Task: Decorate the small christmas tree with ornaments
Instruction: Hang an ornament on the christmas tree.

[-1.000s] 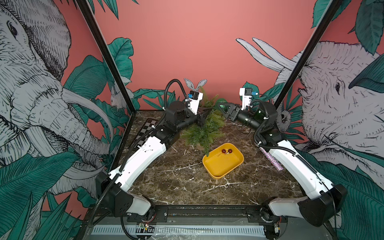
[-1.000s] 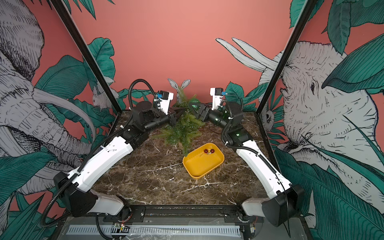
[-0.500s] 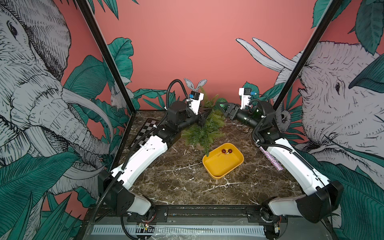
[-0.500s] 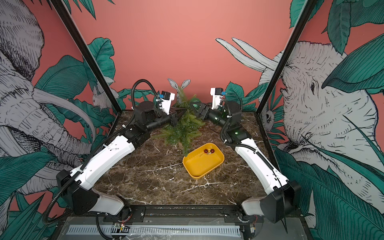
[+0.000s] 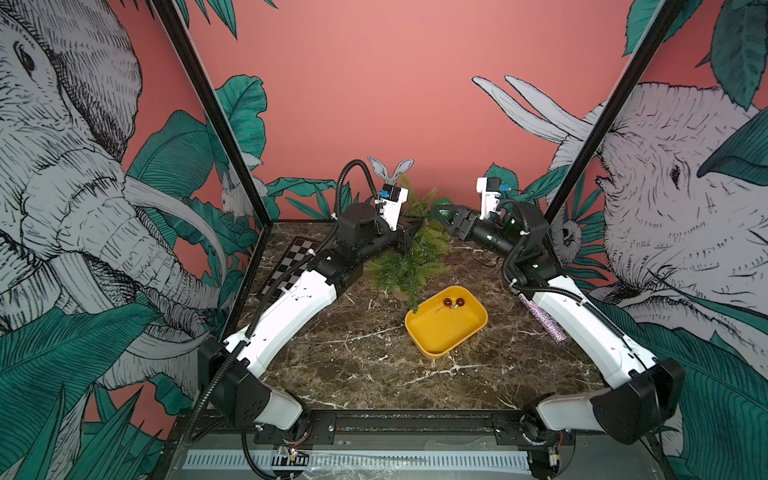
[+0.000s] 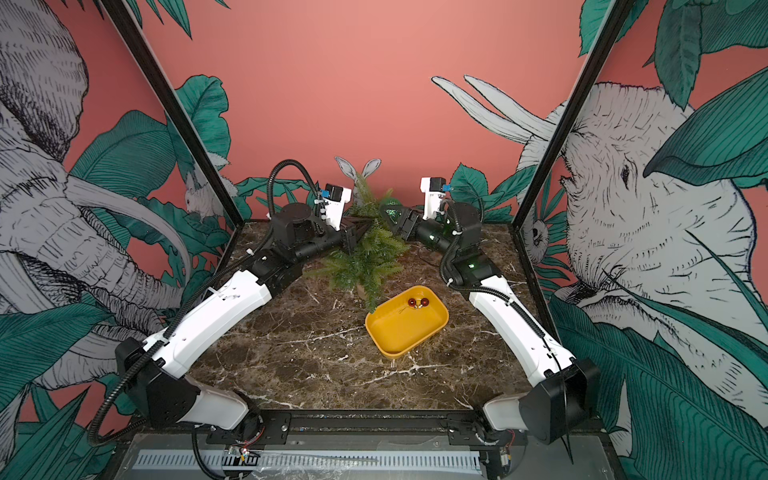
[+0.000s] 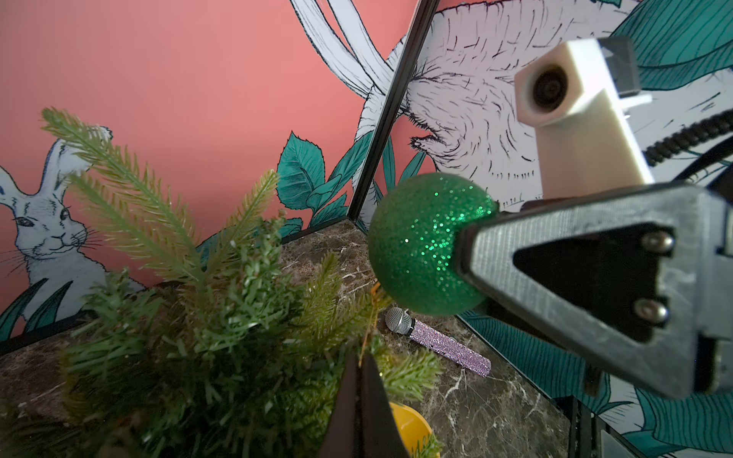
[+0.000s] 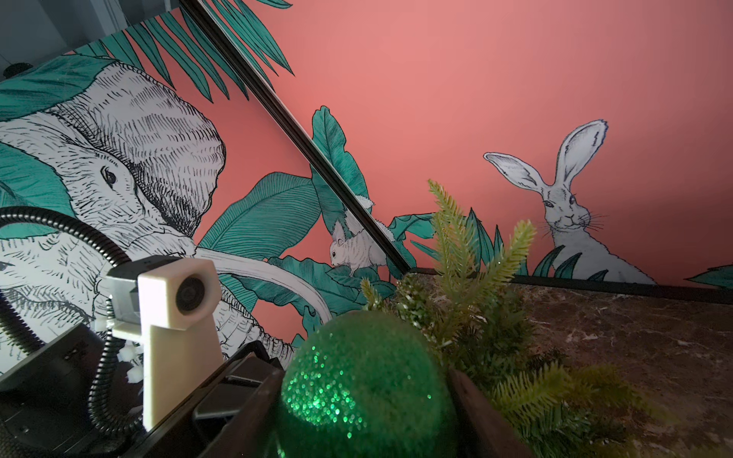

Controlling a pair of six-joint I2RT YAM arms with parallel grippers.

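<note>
Beside the small tree (image 5: 409,262), right tool (image 5: 444,212) grips the green ball (image 7: 420,244).

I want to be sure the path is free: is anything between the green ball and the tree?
Yes, the ball's gold string and the left gripper's fingertips. The right gripper holds the ball close beside the top of the tree, with the string and those fingertips between them. The left gripper is shut on the string, in that path.

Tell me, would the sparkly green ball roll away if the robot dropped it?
Probably: the ball is round, so it would likely roll on the flat table. Its glittery skin looks rough, so it probably won't slip from the right gripper. Its weight I can't tell.
</note>
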